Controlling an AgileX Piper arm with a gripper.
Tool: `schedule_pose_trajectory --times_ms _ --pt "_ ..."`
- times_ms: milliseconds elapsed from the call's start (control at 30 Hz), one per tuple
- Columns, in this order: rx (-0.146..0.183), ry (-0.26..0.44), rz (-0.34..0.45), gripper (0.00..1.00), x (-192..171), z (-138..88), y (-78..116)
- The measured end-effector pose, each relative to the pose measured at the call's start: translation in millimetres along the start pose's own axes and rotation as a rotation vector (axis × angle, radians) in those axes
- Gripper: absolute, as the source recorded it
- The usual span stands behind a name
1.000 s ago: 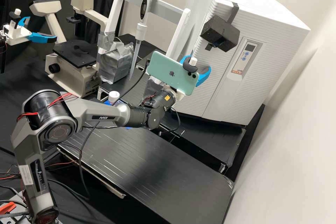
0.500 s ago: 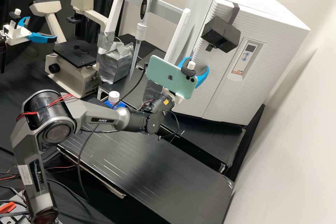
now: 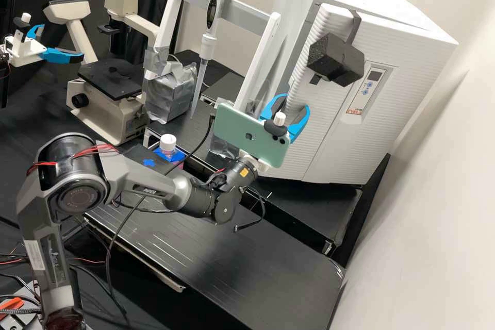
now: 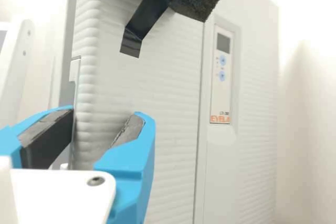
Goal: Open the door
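Here, control panel [image 3: 361, 101]: one, set in the door [image 3: 319, 139]; one dark display, two round blue buttons, orange-red lettering at its lower end, small dark print just above.
Door: one, ribbed and white, at the front of the white cabinet [image 3: 381, 0]; slightly ajar, with a narrow gap along its top edge.
Gripper [image 3: 296, 101]: one, white, at the door's free edge; two bright blue fingers spread open, one to either side of that edge; firmness of contact impossible to tell.
Phone [image 3: 240, 126]: one, pale green, mounted by the gripper; one dark maker's mark on its back.
Arm plate [image 3: 150, 190]: one, dark, with pale lettering along the link.
Sticker [image 3: 36, 255]: one, white, on the lower link; print too small to tell.
Foam block [image 3: 335, 59]: one, black, fixed to the door beside the control panel, with one dark strap [image 3: 356, 26] above.
Pipette [image 3: 208, 44]: one, upright on the white stand [image 3: 258, 64].
Microscope [image 3: 103, 111]: one, cream-coloured, with two eyepieces.
Bottle [image 3: 167, 153]: one, white-capped and upright.
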Motion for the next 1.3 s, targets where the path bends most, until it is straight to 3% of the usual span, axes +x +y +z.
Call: schedule_pose_trajectory --times_ms 167,467,733,767,867,1000,1133,1233,1300 --pt "0.035 -0.028 0.068 0.00 -29 17 2.5" --pt "0.097 -0.150 0.242 0.00 -61 35 13.7" --pt "0.092 -0.139 0.231 0.00 -62 34 12.3" --pt "0.092 -0.140 0.231 1.00 -63 33 11.9" --pt "0.087 -0.150 0.232 1.00 -69 32 11.9" --pt "0.035 -0.195 0.225 1.00 -99 27 16.7" --pt "-0.012 -0.259 0.293 1.00 -135 6 16.9" --pt "-0.038 -0.211 0.345 1.00 -153 -21 9.1" --pt "-0.050 -0.119 0.339 1.00 -162 -46 -4.3"
